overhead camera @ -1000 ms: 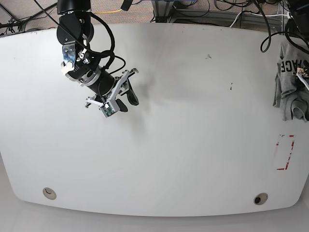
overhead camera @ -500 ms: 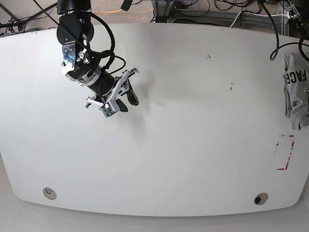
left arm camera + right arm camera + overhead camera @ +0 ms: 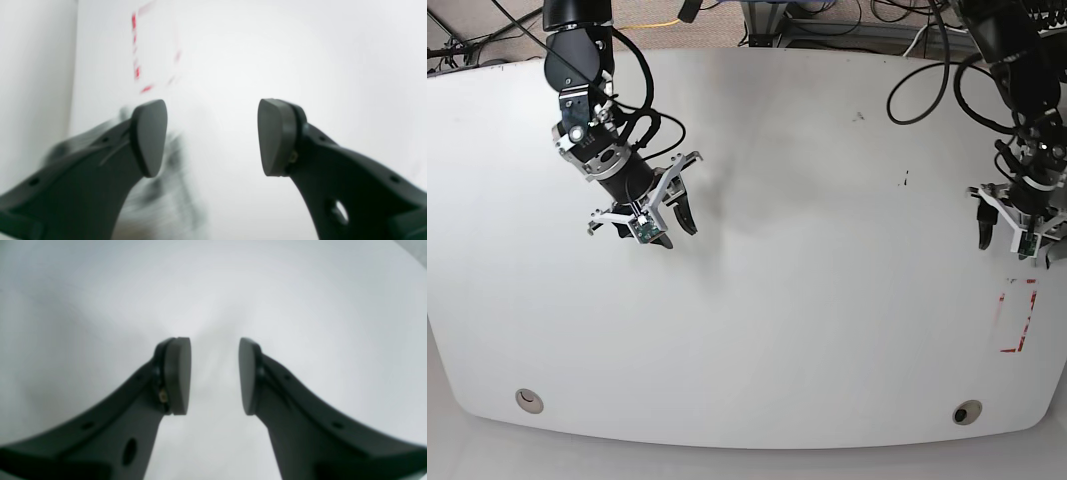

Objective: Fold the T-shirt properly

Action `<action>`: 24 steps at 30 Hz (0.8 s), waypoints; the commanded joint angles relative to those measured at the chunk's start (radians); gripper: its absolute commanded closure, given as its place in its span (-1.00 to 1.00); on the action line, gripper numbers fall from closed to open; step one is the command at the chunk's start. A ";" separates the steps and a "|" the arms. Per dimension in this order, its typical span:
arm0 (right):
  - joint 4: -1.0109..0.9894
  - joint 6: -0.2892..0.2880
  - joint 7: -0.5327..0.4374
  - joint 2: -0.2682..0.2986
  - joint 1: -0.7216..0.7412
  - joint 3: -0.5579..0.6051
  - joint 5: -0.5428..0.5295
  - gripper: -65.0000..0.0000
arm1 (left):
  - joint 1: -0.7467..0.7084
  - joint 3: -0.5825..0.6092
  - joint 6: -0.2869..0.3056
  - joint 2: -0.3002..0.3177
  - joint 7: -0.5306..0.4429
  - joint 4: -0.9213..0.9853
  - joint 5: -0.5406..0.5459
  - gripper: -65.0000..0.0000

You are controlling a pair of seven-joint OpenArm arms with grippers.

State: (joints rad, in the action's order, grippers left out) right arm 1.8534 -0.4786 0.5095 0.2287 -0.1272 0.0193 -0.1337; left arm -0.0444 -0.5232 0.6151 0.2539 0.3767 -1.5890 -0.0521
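Hanging over the desk [image 3: 807, 300] with both arms: left pincer [image 3: 1017, 238] spreading wide near its red-marked edge, right pincer [image 3: 672, 215] gaping narrowly, both holding nothing.

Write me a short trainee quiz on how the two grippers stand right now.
1. True or false: the left gripper is shut tight.
2. One word: which has the wider gap between its jaws, the left gripper or the right gripper?
3. The red tape outline on the table lies nearest: A) the left gripper, B) the right gripper, C) the table's far left corner.
Key: 1 false; 2 left; 3 A.
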 commanded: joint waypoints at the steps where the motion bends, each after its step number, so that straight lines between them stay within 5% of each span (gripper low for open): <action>1: -0.016 -0.004 -0.139 -0.005 -0.035 -0.032 0.085 0.31 | -0.027 0.010 -0.080 -0.041 -0.124 -0.044 0.008 -0.21; 11: -0.177 -0.004 -0.524 -0.045 -0.165 -0.196 0.171 0.31 | -0.237 0.166 -0.303 -0.184 -0.486 -0.057 0.010 -0.21; 19: -0.165 -0.006 -0.596 -0.045 -0.374 -0.312 0.162 0.31 | -0.507 0.212 -0.354 -0.256 -0.514 -0.236 0.018 -0.21; 24: -0.163 -0.006 -0.650 -0.038 -0.526 -0.355 0.032 0.31 | -0.679 0.212 -0.354 -0.298 -0.514 -0.313 0.018 -0.21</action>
State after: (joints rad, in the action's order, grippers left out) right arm 1.6714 -0.4770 -0.1066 0.1768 -0.5652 -0.3119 -0.0311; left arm -0.6666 -0.3084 0.2668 -0.0330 -0.1249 -1.8687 -0.0406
